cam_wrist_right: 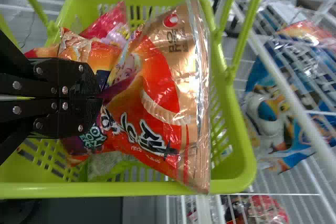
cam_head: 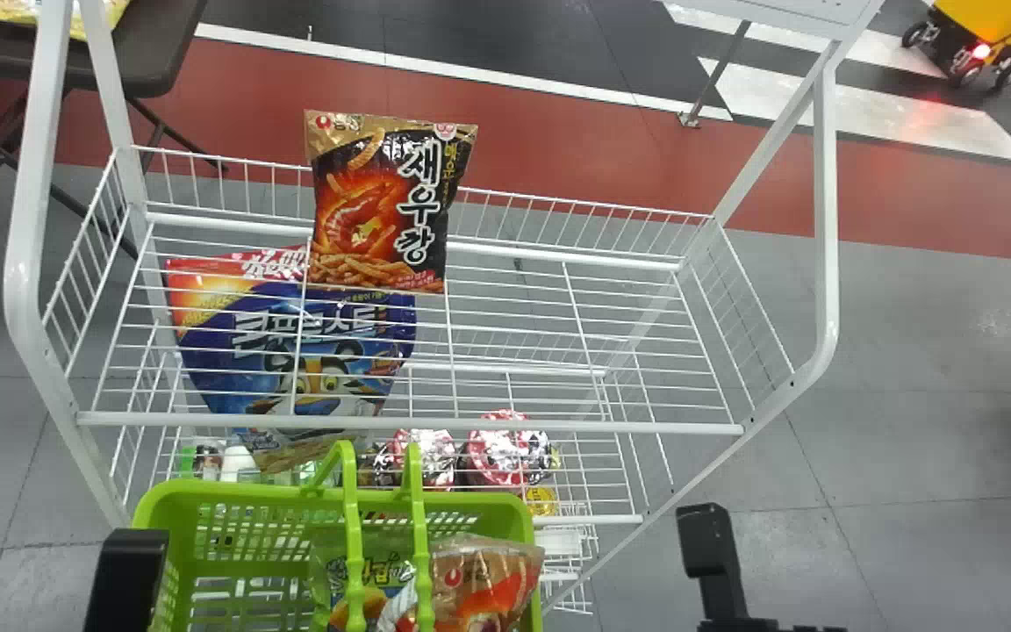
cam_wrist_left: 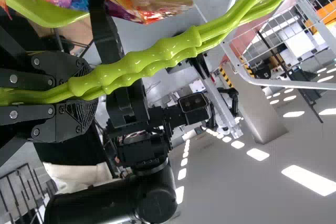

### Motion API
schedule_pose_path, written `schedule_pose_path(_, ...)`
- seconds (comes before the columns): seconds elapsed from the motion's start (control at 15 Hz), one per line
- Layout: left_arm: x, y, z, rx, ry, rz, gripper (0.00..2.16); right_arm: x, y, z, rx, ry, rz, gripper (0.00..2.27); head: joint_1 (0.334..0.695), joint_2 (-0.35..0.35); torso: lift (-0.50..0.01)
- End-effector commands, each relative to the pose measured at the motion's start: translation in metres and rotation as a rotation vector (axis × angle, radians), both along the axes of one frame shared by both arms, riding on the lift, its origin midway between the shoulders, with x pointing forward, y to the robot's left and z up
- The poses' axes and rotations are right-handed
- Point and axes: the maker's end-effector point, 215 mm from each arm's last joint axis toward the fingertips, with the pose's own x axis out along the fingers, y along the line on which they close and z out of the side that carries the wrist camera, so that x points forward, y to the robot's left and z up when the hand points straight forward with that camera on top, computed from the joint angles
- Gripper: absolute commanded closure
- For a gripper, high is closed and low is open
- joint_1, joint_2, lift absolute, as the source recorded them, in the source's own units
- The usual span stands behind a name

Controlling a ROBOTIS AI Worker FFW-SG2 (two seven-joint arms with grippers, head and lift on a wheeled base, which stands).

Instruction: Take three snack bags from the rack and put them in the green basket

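My left gripper (cam_head: pixel 124 579) is at the lower left of the head view. In the left wrist view the left gripper (cam_wrist_left: pixel 84 98) is shut on the handles (cam_wrist_left: pixel 136 64) of the green basket (cam_head: pixel 339 499). My right gripper (cam_head: pixel 712 562) comes up from the bottom right in the head view. The right wrist view has the right gripper (cam_wrist_right: pixel 97 98) shut on an orange snack bag (cam_wrist_right: pixel 163 93), over the basket (cam_wrist_right: pixel 239 156). Other bags lie in the basket, among them a red one (cam_wrist_right: pixel 105 24). A black snack bag (cam_head: pixel 383 202) leans upright at the back of the rack's top shelf.
The white wire rack (cam_head: pixel 558 427) stands just beyond the basket. Beneath its top shelf are a large blue bag (cam_head: pixel 295 342) and red-and-white round packs (cam_head: pixel 510 452). A dark table (cam_head: pixel 150 53) with a yellow bag (cam_head: pixel 10 9) stands at the far left.
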Motion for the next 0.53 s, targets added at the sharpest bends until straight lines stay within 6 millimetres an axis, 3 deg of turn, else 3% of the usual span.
schedule_pose_path(0.0,0.000,-0.001,0.000,0.003,-0.002,-0.001,1.30,-0.003,0.000,-0.002,-0.021,0.009,0.013,0.00,0.695,-0.350,-0.009)
schedule_pose_path(0.13,0.001,0.000,-0.002,0.006,-0.004,0.005,1.30,-0.008,-0.003,-0.001,-0.023,0.012,0.009,0.00,0.695,-0.350,-0.009)
schedule_pose_path(0.2,0.001,0.000,-0.002,0.006,-0.006,0.009,1.30,0.003,-0.004,0.006,-0.019,-0.044,-0.003,0.05,0.695,-0.350,-0.009)
schedule_pose_path(0.33,0.002,-0.001,-0.002,0.007,-0.012,0.010,1.30,0.052,-0.008,0.035,0.002,-0.305,-0.055,0.06,0.695,-0.350,-0.009)
schedule_pose_path(0.47,0.003,-0.001,-0.002,0.006,-0.015,0.015,1.30,0.086,-0.011,0.062,0.003,-0.512,-0.086,0.06,0.695,-0.350,-0.009)
